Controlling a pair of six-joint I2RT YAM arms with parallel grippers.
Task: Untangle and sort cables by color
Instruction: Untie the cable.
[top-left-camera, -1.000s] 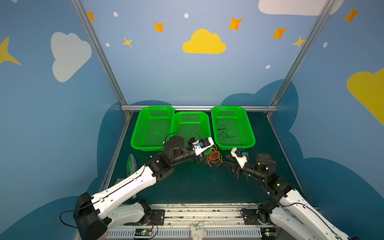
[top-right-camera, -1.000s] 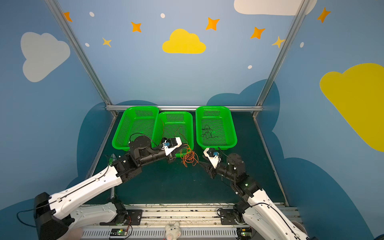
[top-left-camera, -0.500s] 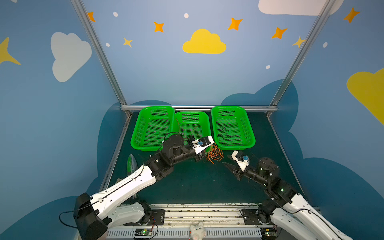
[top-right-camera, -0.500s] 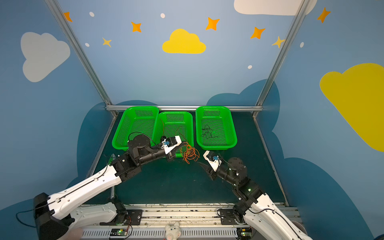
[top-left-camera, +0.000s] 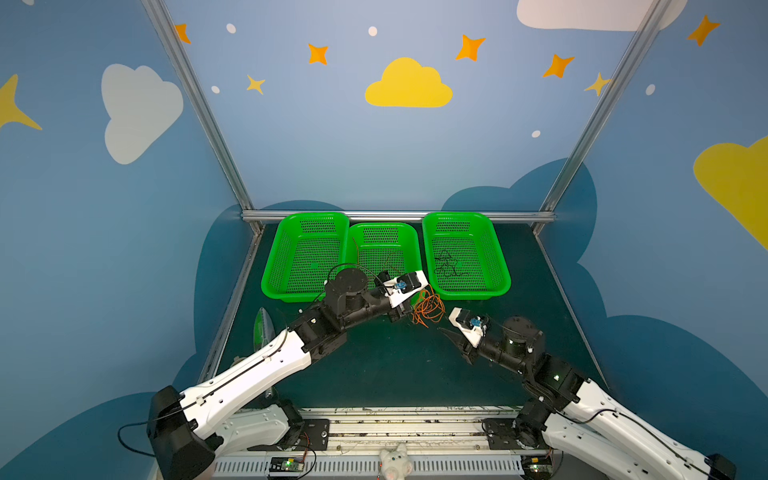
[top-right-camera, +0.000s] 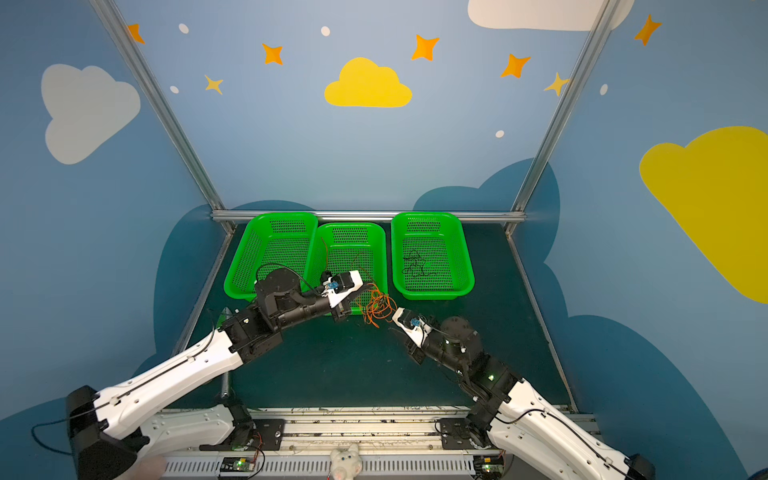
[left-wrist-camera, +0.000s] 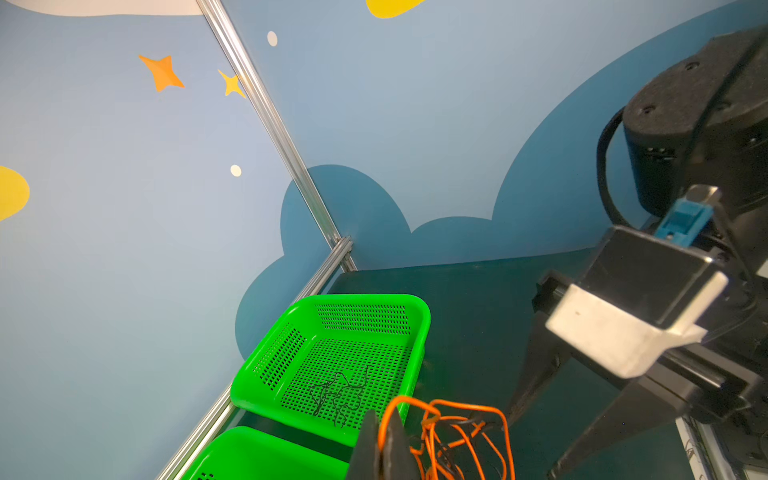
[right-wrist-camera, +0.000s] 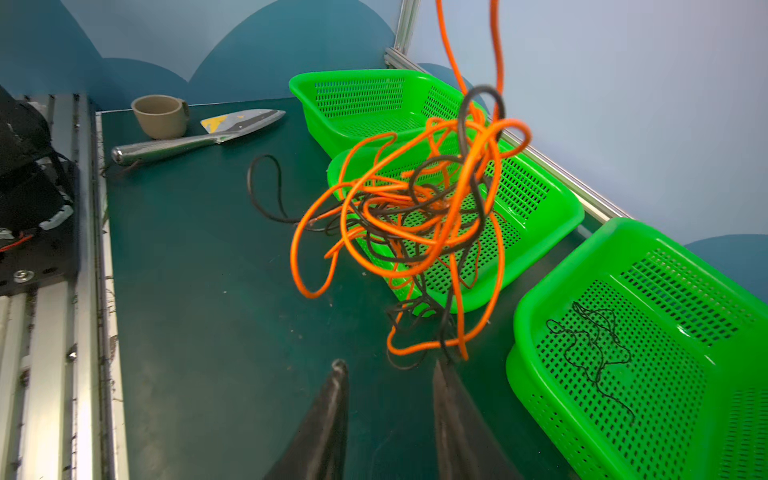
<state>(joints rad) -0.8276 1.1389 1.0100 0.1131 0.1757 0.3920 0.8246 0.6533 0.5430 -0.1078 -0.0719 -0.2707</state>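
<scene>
Over table (top-left-camera: 374, 365), just before middle basket (top-left-camera: 382, 226): left arm (top-left-camera: 257, 370) stretched forward, left end effector (left-wrist-camera: 380, 440) clamped on orange strand, orange-black tangle (top-left-camera: 428, 308) dangling from it. Right arm (top-left-camera: 511, 349) low, forearm angled inward, right end effector (right-wrist-camera: 388, 374) pointing at tangle's lower end, jaws apart, gripping nothing. Black cable (top-left-camera: 446, 264) lies in right basket (top-left-camera: 498, 270). Since one second ago: right end effector drawn back toward front edge, lower; left arm barely moved.
</scene>
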